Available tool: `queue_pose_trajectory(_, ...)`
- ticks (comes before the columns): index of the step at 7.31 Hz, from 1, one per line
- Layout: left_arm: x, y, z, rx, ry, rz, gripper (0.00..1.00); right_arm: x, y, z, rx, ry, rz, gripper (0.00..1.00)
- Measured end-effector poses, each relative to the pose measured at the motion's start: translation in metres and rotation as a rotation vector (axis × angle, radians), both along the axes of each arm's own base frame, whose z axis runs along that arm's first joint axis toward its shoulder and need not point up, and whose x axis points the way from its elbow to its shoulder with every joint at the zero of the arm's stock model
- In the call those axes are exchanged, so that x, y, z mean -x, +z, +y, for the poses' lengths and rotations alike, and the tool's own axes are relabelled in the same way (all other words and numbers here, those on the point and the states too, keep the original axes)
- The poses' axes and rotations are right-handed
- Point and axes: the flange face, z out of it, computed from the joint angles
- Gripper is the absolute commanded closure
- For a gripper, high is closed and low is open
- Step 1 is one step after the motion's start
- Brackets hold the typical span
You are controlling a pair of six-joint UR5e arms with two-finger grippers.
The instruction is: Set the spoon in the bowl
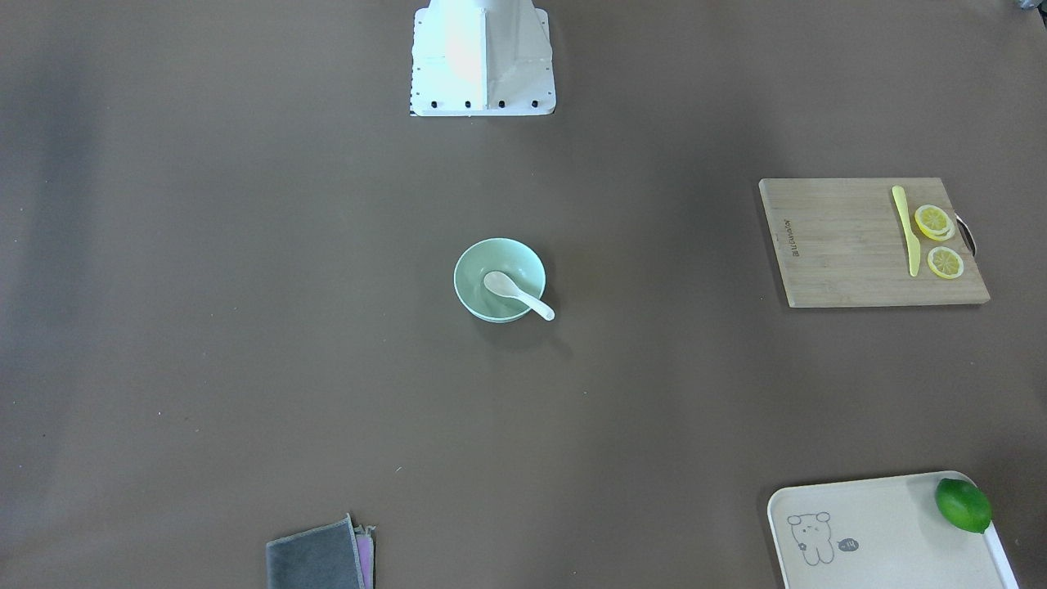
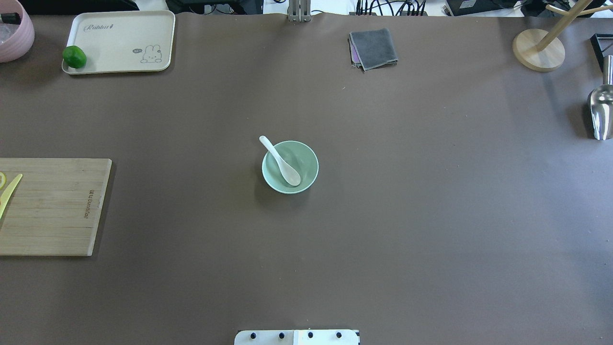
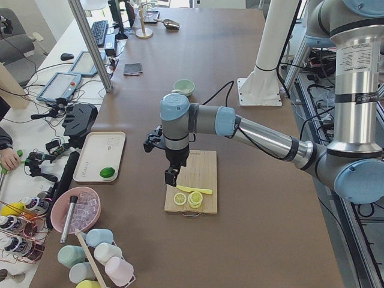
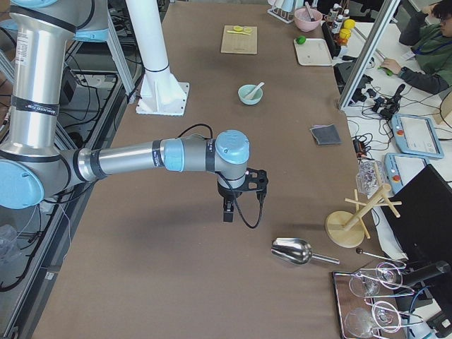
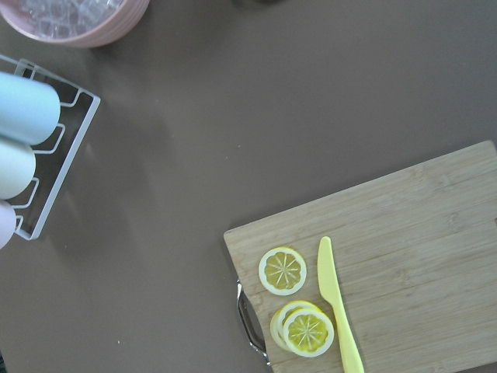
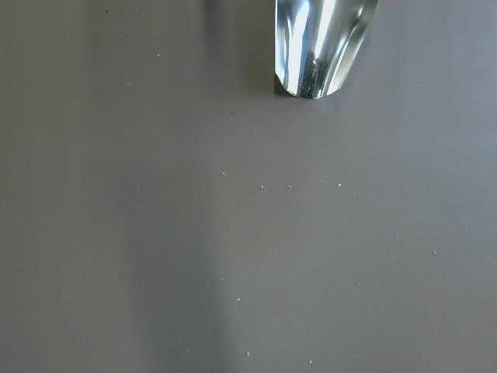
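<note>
Looks pretty much done to me: the small glossy white soup spoon (image 2: 280, 161) sits in the round pale mint-green bowl (image 2: 307, 160) in the middle of the brown table. Its oval scoop is down on the bowl's floor and the short handle leans up over the rim, poking out a bit past it. Nothing else is in the bowl, and neither arm is anywhere near it, so as far as I can judge nothing is left except maybe parking the arms. The left gripper (image 3: 171, 178) hangs over the edge of the bamboo cutting board (image 1: 842, 245), which carries a slim yellow knife (image 1: 906, 231) and some lemon slices (image 1: 934, 222). The right gripper (image 4: 227, 211) hovers over bare table near a shiny metal scoop (image 4: 292, 251). Both claws only show up in the side views, so I can't tell if they're released or clenched. For other containers, the cream tray with a bunny print (image 2: 119, 38) holds just a green lime (image 2: 74, 56) in one corner, and a pink bowl (image 3: 58, 221) has what look like clear ice cubes in it.
</note>
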Motion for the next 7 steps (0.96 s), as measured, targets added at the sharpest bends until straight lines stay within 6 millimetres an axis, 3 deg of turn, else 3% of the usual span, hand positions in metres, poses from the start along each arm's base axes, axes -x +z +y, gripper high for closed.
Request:
queue_pose_trajectory(1,0.003,0.012,0.009,-0.021,-0.007,0.015,0.01,0.0,0.001,0.002,0.003,0.0,0.0,0.0)
queue_pose_trajectory(4,0.023,0.024,0.035,-0.014,-0.067,0.147,0.01,-0.001,0.006,0.009,0.015,0.0,-0.001,0.0)
queue_pose_trajectory(7,0.028,0.048,0.064,0.046,-0.091,0.165,0.01,-0.004,0.01,0.016,0.023,0.003,-0.001,0.0)
